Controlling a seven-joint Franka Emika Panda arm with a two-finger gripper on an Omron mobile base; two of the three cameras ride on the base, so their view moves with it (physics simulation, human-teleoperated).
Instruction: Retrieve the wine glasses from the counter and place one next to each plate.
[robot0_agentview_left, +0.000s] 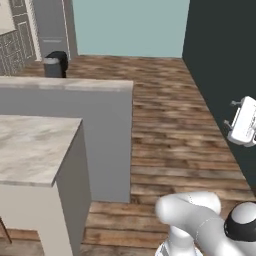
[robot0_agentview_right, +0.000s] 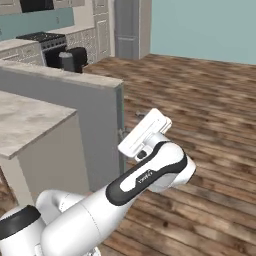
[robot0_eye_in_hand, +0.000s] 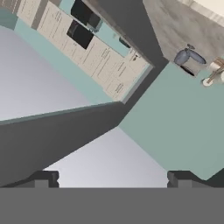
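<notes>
In the left base view, the gripper (robot0_agentview_left: 243, 121) is seen at the right edge above the wood floor (robot0_agentview_left: 170, 125), near the dark wall. In the right base view, it is raised beside the grey island (robot0_agentview_right: 75, 115). In the hand view, the fingertips (robot0_eye_in_hand: 42, 178) are spread wide with nothing between; whether the small grey-blue thing far off at upper right is a glass cannot be told.

Beige marbled top (robot0_agentview_left: 30, 150) with plain grey sides; brown plank floor (robot0_agentview_left: 170, 115).

The arm (robot0_agentview_right: 150, 175) reaches forward, raised, jaws spread wide and empty
</notes>
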